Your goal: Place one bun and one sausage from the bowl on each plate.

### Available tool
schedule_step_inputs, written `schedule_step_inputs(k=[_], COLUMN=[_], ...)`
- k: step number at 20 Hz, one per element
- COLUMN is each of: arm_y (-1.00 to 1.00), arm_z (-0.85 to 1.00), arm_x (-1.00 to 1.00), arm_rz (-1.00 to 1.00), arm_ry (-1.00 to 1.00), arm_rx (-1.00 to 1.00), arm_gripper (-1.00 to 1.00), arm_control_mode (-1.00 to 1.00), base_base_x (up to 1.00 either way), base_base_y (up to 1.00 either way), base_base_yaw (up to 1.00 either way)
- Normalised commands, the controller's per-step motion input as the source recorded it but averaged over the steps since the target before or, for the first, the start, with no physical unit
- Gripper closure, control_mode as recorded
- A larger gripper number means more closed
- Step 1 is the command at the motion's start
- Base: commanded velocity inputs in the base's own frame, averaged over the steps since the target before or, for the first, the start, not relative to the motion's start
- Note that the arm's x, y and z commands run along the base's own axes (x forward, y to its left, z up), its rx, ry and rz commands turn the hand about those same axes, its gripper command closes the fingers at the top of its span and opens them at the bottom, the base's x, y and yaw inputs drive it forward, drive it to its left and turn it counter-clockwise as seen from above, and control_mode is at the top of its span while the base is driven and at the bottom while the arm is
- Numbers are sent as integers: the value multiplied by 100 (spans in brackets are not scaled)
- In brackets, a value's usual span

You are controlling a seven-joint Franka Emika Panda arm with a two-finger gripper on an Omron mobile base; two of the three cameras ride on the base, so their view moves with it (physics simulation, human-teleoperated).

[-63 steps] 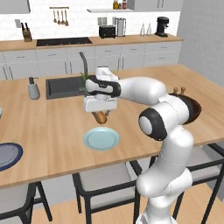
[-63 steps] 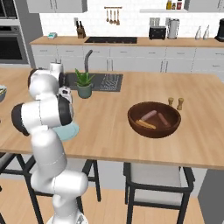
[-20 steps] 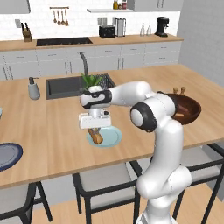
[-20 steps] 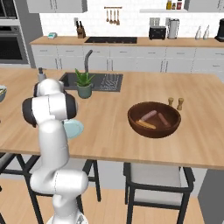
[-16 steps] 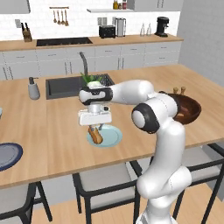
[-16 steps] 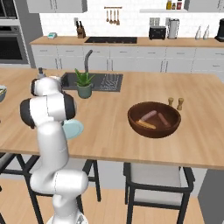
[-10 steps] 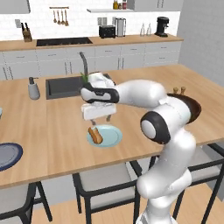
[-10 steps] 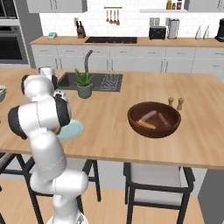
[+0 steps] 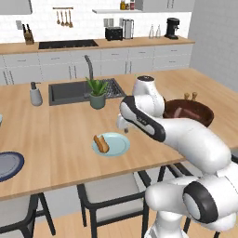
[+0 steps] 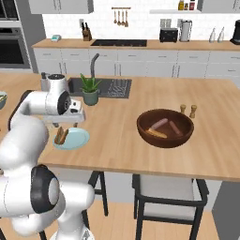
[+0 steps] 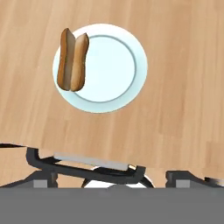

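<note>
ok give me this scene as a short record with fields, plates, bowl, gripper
light-blue plate: on the counter, holds one bun near its rim
dark blue plate: at the counter's left end, nothing on the visible part
bowl: holds sausages and a bun
gripper: open, holding nothing, raised beside the light-blue plate
sink: behind the plate, potted plant at its edge

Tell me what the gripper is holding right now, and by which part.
Nothing. The gripper is open above the pale plate, where a bun lies.
</note>
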Motion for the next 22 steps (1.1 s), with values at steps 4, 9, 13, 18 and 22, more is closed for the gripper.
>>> schedule_step_inputs(k=[4,9,13,18,22], arm_y=[-65,-9,0,0,0], arm_z=[5,0,0,0,0], arm_x=[-87,-11,0,0,0], arm_rz=[0,0,0,0,0], arm_ry=[-18,0,-1,0,0], arm_rx=[10,0,0,0,0], arm_gripper=[-100,-100,-100,-100,-100], arm_control_mode=[-100,-100,100,100,100], base_base_x=[0,0,0,8,31], base_base_y=[0,0,-11,-70,-89], base_base_yaw=[0,0,0,0,0])
